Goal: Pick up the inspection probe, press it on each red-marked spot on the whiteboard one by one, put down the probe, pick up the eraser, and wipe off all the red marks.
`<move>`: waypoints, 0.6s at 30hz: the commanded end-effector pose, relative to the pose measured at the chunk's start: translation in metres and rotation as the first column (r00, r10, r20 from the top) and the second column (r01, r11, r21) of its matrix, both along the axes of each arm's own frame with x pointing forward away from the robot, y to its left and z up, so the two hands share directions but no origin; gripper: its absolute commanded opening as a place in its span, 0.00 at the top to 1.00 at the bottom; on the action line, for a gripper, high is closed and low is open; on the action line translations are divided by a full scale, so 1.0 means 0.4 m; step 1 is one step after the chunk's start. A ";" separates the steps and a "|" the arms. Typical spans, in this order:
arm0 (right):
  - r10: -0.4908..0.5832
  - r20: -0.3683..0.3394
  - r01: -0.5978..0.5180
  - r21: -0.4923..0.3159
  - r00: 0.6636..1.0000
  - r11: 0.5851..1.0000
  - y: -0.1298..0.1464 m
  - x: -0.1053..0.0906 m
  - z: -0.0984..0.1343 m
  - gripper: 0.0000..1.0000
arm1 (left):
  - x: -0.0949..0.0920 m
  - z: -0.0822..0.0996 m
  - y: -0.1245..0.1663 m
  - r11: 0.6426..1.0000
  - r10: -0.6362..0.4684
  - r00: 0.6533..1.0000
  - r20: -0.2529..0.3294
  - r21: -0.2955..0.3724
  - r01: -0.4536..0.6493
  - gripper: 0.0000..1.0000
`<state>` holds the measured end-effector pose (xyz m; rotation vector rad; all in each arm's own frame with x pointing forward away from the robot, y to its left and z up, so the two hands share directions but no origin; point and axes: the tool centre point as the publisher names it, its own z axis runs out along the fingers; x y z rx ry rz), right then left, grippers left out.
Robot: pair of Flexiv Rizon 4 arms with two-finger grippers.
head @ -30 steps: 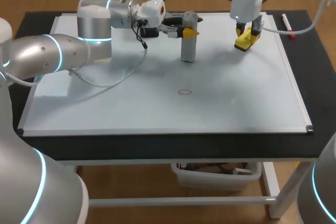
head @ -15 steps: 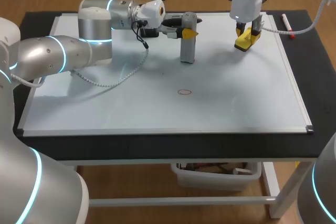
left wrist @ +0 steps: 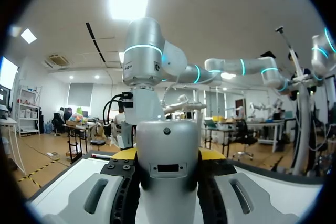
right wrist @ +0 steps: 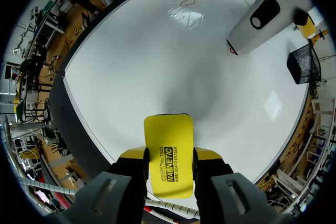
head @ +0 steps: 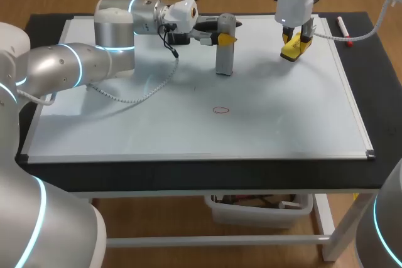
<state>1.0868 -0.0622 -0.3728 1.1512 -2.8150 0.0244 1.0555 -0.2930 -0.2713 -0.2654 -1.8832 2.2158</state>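
While the left hand [head: 222, 37] is clamped from both sides on the grey upright inspection probe [head: 224, 58], the probe's foot rests on the far middle of the white whiteboard [head: 125, 123]. The right wrist view shows a small red mark [right wrist: 231, 50] right at that foot, so this reads as a press on one spot.

- Second mark, a red oval outline [head: 220, 110], lies near the board's centre, well apart from the probe and nearer the front edge. Judged not yet pressed.
- Right hand [head: 296, 43] is closed on the yellow block eraser [right wrist: 168, 140], fingers on either side, over the board's far right part. The eraser is held clear of the surface.
- Red marker pen [head: 343, 26] lies on the black counter [head: 188, 174] beyond the board's right edge.

Progress: probe picked up, pressing under way — roughly the early-middle of the task. Eraser is already in hand. Left to do: press the oval, put the probe down, wipe both marks — neither is wiped.
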 end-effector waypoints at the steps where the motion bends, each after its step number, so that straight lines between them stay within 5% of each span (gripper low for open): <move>1: 0.002 -0.002 -0.002 -0.003 1.000 1.000 -0.001 0.002 0.002 1.00 | 0.008 -0.011 -0.001 1.000 -0.007 1.000 -0.001 -0.003 0.007 1.00; 18: 0.002 -0.002 -0.002 -0.003 1.000 1.000 -0.001 0.002 0.002 1.00 | -0.003 0.015 0.011 1.000 -0.008 1.000 0.012 -0.010 0.008 1.00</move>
